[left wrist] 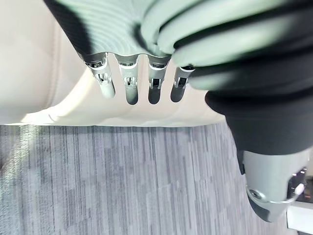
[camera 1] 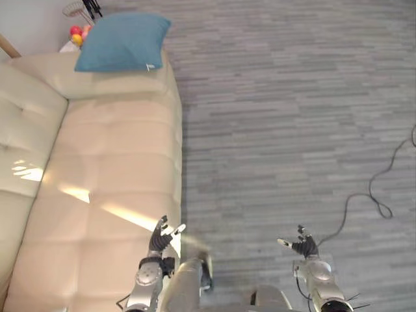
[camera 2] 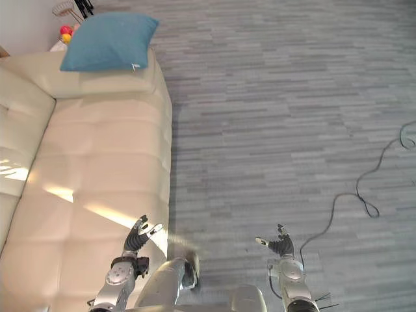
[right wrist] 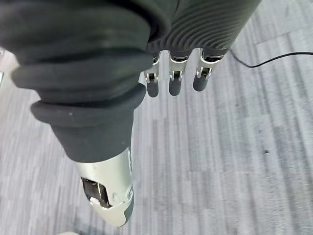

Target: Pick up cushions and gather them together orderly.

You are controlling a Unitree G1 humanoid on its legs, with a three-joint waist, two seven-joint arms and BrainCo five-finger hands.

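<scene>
A blue cushion [camera 1: 123, 41] lies on the far arm of the cream sofa [camera 1: 104, 175], tilted against its end. My left hand [camera 1: 160, 238] hovers low over the sofa's front edge, fingers [left wrist: 128, 84] straight and holding nothing. Over the grey floor to the right, my right hand [camera 1: 301, 246] hangs open and empty, its fingers [right wrist: 175, 78] relaxed. Both hands are far from the cushion.
Grey plank floor [camera 1: 286, 117] spreads to the right of the sofa. Behind the sofa's far end stand a small white table with red and yellow balls [camera 1: 78, 34] and a wire object [camera 1: 77, 8].
</scene>
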